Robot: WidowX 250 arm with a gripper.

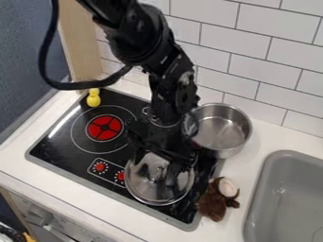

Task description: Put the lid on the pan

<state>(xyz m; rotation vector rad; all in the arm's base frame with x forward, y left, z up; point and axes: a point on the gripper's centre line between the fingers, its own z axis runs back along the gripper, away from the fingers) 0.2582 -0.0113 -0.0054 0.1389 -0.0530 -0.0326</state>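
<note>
first, the tiled wall [268, 52], one, pale, at the back. item: white counter [75, 201], one, below it. item: black cooktop [60, 144], one, set in the counter, with a red-centred burner ring. item: robot arm, one, black, from the top edge, its cable looped to the left. item: grey sink [287, 198], one, at the right. item: metal pan [230, 130], one, upright and uncovered, near the cooktop's back right corner. item: clear lid [148, 191], one, round, metal-rimmed, lying on the front right of the cooktop, off the pan. item: gripper [157, 166], one, black, pointing down over the lid; whether spread or pressed together, cannot tell. item: brown-and-white toy [217, 201], one, on the counter by the cooktop's right edge. item: yellow toy [93, 98], one, small, at the cooktop's back left corner.
</note>
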